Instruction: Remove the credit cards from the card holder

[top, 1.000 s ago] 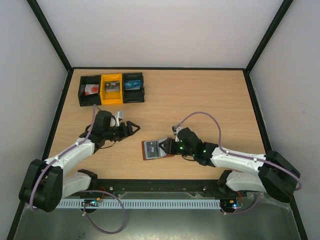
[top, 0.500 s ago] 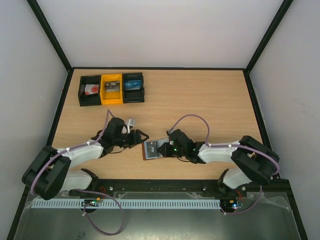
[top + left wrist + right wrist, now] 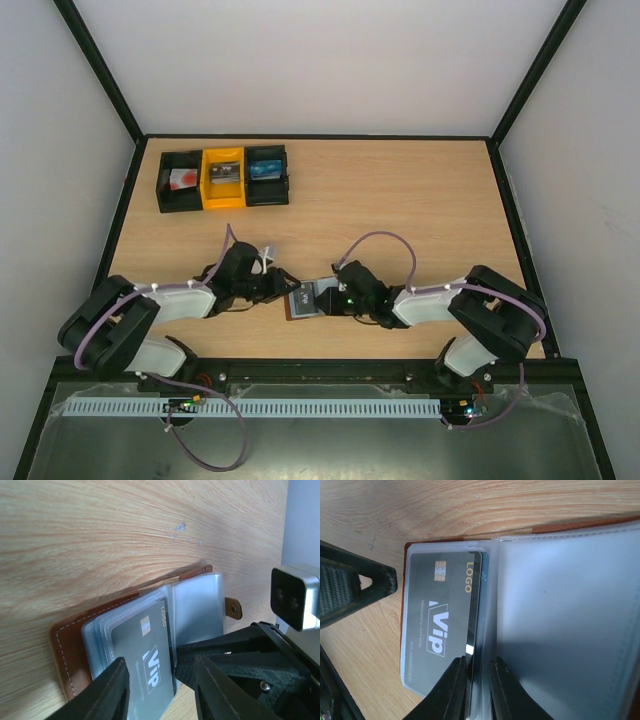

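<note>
The card holder (image 3: 300, 303) lay open on the table (image 3: 400, 200) between the arms, with the black card (image 3: 442, 625) inside its clear sleeve (image 3: 560, 605). The right gripper (image 3: 477, 665) pinched that sleeve's edge with its fingers nearly together. The left gripper (image 3: 160, 662) stood part open just short of the card's end.

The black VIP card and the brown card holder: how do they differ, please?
The black card is plastic with white lettering; the card holder is brown stitched leather with clear sleeves. The card is smaller and sits tucked inside a sleeve; the holder lies open. Both are flat rectangles.
</note>
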Robot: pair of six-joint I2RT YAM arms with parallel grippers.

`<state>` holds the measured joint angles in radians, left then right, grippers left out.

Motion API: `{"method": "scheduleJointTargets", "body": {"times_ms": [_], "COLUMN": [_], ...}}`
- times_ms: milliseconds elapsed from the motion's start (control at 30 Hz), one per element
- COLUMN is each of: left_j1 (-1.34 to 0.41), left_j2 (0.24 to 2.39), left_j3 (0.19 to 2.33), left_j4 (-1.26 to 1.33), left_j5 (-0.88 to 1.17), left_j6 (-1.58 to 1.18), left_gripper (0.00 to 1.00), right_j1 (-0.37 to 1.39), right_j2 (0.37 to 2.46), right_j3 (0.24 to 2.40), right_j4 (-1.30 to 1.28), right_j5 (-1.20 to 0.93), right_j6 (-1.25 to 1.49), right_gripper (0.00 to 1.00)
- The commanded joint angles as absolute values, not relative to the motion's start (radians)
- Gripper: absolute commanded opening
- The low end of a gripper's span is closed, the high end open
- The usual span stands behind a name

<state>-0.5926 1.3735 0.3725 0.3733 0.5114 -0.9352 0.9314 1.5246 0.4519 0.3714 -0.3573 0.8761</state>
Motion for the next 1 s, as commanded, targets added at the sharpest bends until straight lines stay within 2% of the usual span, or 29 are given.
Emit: {"method": "scheduleJointTargets", "body": {"times_ms": [0, 367, 667, 967], "left_j1": [-0.612, -0.623, -0.622, -0.621], "left_j2": [1.403, 1.452, 1.498, 1.513], "left_j3": [0.351, 0.337, 0.343, 0.365], "left_j4": [0.436, 0.437, 0.458, 0.428], "left_j5": [0.498, 0.455, 0.452, 0.424], "left_j6": [-0.946, -0.931, -0.92, -0.891], "left_gripper": [0.34, 0.25, 0.14, 0.12], "right_j1": [0.921, 0.917, 0.917, 0.917], "right_j2": [1.524, 1.375, 1.469, 1.561], "right_j3": [0.412, 0.437, 0.476, 0.447], "right_j4": [0.398, 0.334, 0.382, 0.418], "right_j5": [-0.337, -0.32, -0.341, -0.325], "right_j6": [0.891, 0.918, 0.917, 0.926], "right_gripper": [0.15, 0.17, 0.17, 0.16]}}
